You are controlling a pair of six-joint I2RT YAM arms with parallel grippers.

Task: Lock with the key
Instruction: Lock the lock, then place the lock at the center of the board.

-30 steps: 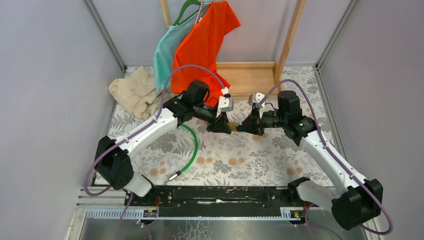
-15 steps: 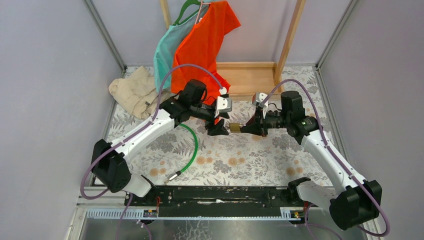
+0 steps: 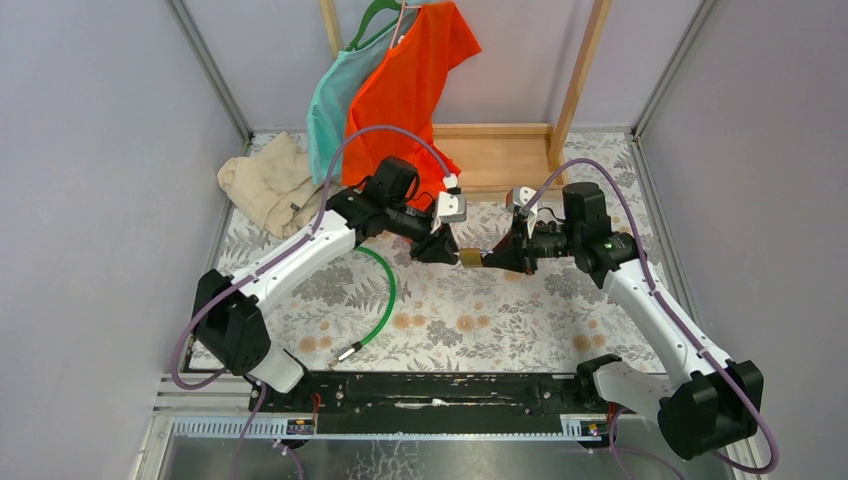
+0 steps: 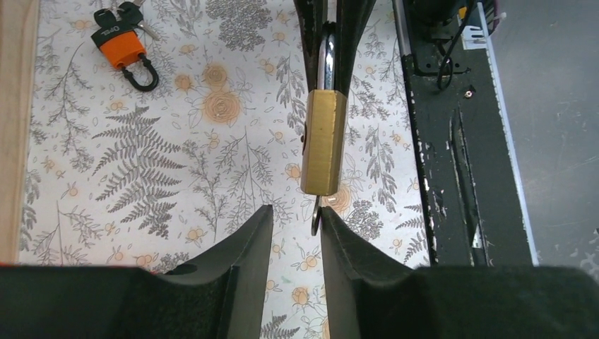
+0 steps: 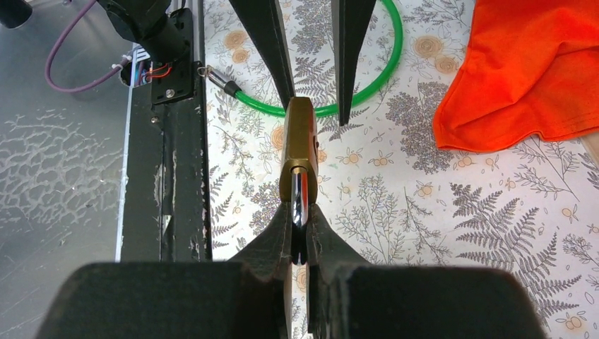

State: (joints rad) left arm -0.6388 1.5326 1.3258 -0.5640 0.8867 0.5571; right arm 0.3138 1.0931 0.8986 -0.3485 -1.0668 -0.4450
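Observation:
A brass padlock [image 4: 323,141] hangs in the air between the two arms, also seen from above [image 3: 469,257]. My right gripper [image 5: 299,212] is shut on its steel shackle [image 5: 299,194]. A small metal key [image 4: 315,219] sticks out of the padlock's bottom end. My left gripper [image 4: 297,210] is open around that key. The key's edge lies against the inner face of the right-hand finger, and the other finger stands apart from it. From above, the left gripper [image 3: 447,252] and right gripper [image 3: 492,258] face each other across the padlock.
An orange padlock with a black shackle and a bunch of black-headed keys [image 4: 121,48] lies on the floral cloth. A green cable loop [image 3: 385,290] lies left of centre. An orange shirt [image 3: 405,85], a beige cloth [image 3: 270,185] and a wooden rack base [image 3: 495,155] are at the back.
The left gripper drew back from the padlock and opened wide, then returned to it with its jaws narrower. The right gripper kept its hold and shifted slightly right.

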